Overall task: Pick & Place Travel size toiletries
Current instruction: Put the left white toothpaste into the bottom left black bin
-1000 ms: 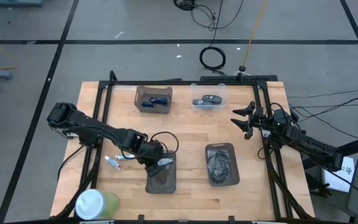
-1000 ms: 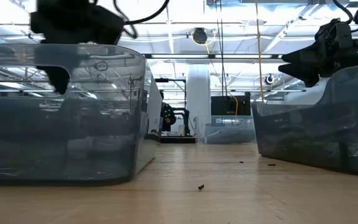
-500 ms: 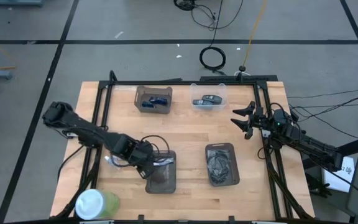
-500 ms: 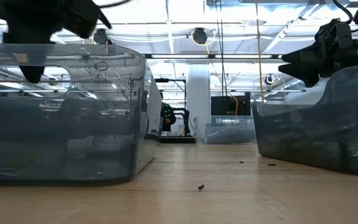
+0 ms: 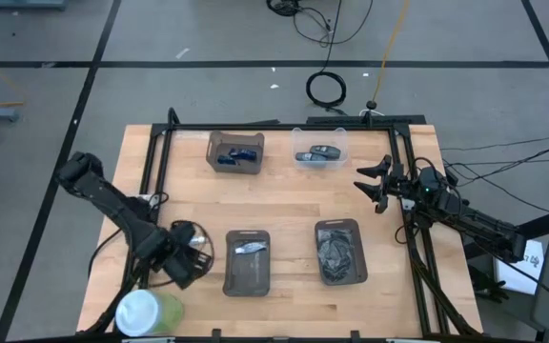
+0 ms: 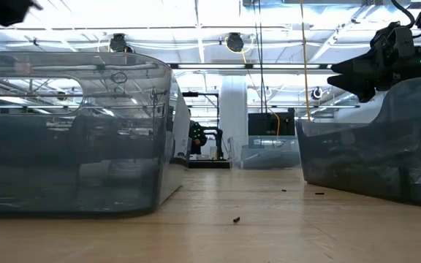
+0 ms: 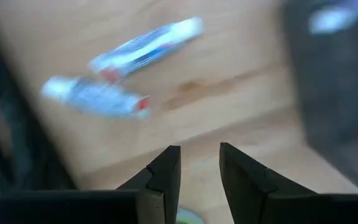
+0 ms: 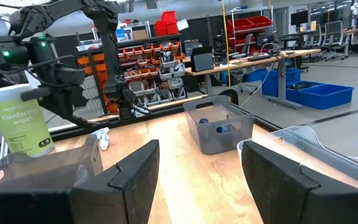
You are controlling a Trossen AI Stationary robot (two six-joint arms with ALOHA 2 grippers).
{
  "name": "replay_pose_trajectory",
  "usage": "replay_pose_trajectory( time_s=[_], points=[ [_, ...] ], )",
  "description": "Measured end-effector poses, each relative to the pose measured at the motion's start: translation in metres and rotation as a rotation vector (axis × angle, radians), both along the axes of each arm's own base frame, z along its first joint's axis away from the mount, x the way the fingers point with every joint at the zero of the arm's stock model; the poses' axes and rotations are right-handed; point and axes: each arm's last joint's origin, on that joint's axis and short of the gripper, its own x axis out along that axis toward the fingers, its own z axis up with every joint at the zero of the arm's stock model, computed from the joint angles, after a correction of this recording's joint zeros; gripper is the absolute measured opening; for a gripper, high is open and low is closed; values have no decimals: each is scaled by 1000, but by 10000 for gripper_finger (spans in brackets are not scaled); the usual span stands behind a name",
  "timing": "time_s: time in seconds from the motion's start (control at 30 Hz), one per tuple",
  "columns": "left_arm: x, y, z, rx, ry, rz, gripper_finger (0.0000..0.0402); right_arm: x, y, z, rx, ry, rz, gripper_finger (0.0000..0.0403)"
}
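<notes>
Left gripper (image 7: 196, 167): over bare wood beside the near-left tray, fingers a narrow gap apart, nothing between them; likely lining up on the loose tubes.
Loose tubes: two travel size toiletries (image 7: 143, 46) flat on the tabletop ahead of the fingers, side by side at a slight angle, probably waiting their turn.
Placed tube: one white tube (image 5: 249, 248) lying inside the near-left tray (image 5: 229, 279), apparently the drop spot for these items.
Right gripper (image 5: 369, 188): parked at the table's right edge, fingers wide apart and empty, clear of the work.
Other bins: far-left bin (image 5: 212, 145) with blue items, clear bin (image 5: 341, 143) with two dark objects, near-right tray (image 5: 319, 276) with dark contents; sorted by kind, by the look of it.
Wipes canister (image 5: 144, 312): standing at the near-left corner, close to the left arm's elbow room.
Stage: partway, one tube in, two out.
</notes>
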Motion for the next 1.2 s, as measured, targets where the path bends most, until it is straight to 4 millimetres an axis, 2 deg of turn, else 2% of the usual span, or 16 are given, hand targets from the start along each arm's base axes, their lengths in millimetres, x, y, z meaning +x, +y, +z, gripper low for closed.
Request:
replay_pose_trajectory(
  time_s=[0.2,0.33,0.5,0.63,0.77,0.9,1.2],
  points=[
    [-26,-5,-12,31,172,340,122,0,0,0,0,-1,0,218],
    [-34,-3,-29,27,235,394,165,0,0,0,0,0,0,217],
    [-39,9,-51,89,278,429,225,0,0,0,0,-1,0,216],
    [-43,17,-67,85,313,454,249,0,0,0,0,-1,0,216],
    [-46,22,-84,30,359,483,251,0,0,0,0,-1,0,219],
    [-47,27,-98,38,310,485,245,0,0,0,0,-1,0,219],
    [-47,37,-106,193,130,407,242,0,0,0,-1,-1,0,217]
  ],
)
